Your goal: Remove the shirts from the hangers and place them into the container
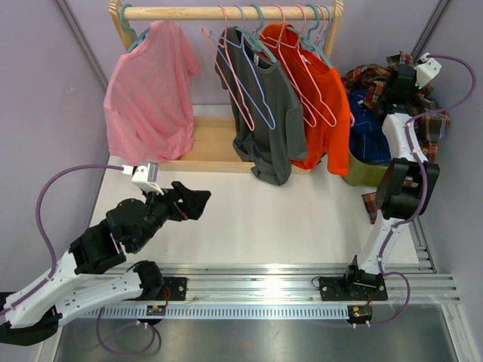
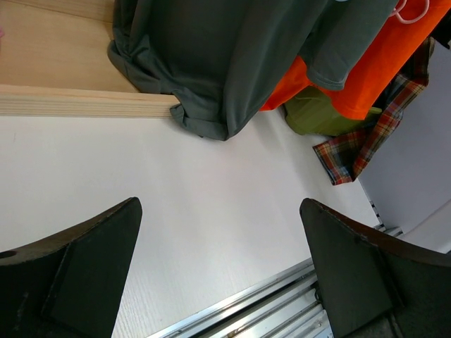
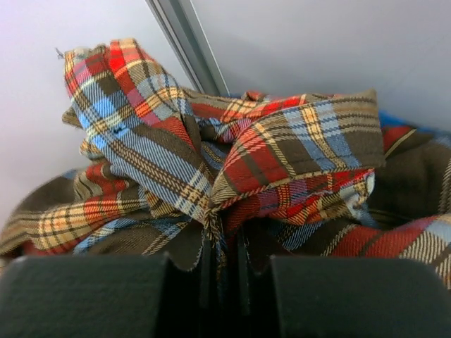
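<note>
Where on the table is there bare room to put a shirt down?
The bare white table between the wooden rack base, the left gripper and the right arm is free. The right rear corner is crowded: the container overflows with plaid shirts, and the dark grey shirt and orange shirt hang low.

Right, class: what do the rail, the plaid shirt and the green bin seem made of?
Rail: likely unfinished wood, pale tan and matte.
Plaid shirt: woven fabric, probably cotton flannel, matte, loose threads at the edge.
Bin: apparently plastic, smooth olive, mostly hidden.
</note>
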`<state>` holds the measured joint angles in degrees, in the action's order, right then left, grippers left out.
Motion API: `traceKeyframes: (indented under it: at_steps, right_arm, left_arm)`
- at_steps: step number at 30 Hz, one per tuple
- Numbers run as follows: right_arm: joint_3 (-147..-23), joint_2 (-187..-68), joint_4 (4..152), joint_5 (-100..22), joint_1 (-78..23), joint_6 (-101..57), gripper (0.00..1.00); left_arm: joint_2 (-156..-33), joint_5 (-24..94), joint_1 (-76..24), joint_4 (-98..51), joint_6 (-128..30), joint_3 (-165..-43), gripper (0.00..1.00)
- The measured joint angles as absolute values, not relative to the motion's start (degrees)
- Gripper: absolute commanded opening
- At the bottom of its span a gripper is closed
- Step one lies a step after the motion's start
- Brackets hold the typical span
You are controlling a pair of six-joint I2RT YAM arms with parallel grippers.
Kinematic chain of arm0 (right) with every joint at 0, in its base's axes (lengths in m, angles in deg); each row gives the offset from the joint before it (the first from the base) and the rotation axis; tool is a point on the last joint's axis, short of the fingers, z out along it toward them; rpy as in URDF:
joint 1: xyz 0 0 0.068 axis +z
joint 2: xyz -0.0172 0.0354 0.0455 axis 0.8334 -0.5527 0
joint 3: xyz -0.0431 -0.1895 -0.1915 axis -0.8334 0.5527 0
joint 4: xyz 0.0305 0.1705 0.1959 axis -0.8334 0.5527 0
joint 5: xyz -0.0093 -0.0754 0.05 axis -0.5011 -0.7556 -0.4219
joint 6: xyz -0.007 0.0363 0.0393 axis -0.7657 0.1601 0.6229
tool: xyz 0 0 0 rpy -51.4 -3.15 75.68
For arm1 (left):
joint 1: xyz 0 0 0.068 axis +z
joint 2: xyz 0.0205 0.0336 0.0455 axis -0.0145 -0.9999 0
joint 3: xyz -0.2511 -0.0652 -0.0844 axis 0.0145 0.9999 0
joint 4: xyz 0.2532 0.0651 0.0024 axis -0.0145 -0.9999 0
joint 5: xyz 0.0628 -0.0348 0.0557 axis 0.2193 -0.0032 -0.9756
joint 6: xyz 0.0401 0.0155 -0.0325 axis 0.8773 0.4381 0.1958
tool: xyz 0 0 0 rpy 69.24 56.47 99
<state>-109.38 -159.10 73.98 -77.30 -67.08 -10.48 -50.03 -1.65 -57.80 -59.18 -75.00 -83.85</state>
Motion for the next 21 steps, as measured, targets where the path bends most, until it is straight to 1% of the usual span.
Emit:
traceKeyframes:
  at_steps: [3, 8, 11, 15, 16, 17, 18, 19, 20, 21]
  right_arm:
    - [-115.34, -162.8, 81.87, -76.89, -67.12, -7.64, 0.0]
    - [-117.75, -164.79, 90.04, -75.49, -67.23, -5.17, 0.0]
    - [-124.26, -167.87, 96.4, -74.05, -67.45, -4.9, 0.0]
    - [-131.82, -172.39, 103.46, -70.7, -67.82, -4.95, 0.08]
    - [-132.76, -173.22, 104.6, -69.76, -67.91, -4.93, 0.11]
    - [-132.94, -173.7, 105.25, -69.02, -68.0, -4.82, 0.35]
    - [-132.91, -173.88, 105.76, -68.25, -68.08, -4.49, 0.46]
    - [-132.85, -173.9, 106.09, -67.55, -68.13, -4.38, 0.61]
    - [-132.7, -173.77, 106.15, -66.75, -68.15, -4.12, 0.85]
    - [-132.57, -173.4, 106.06, -65.94, -68.15, -3.83, 0.99]
  left_arm:
    - [-49.81, -1.59, -57.8, -59.23, -75.05, -83.81, 0.99]
    - [-47.96, -1.63, -57.78, -59.2, -75.09, -83.33, 0.99]
    - [-47.56, -1.61, -57.78, -59.16, -75.09, -82.85, 0.99]
    - [-47.65, -1.44, -57.8, -59.2, -75.11, -82.61, 0.99]
    - [-47.67, -1.39, -57.8, -59.2, -75.14, -82.61, 0.99]
    - [-47.69, -1.26, -57.8, -59.23, -75.14, -82.61, 0.99]
    - [-47.69, -1.24, -57.8, -59.23, -75.14, -82.61, 0.99]
    - [-47.67, -1.24, -57.78, -59.23, -75.14, -82.61, 0.99]
    - [-47.67, -1.24, -57.8, -59.23, -75.14, -82.61, 0.99]
    - [-47.63, -1.24, -57.78, -59.25, -75.16, -82.61, 0.99]
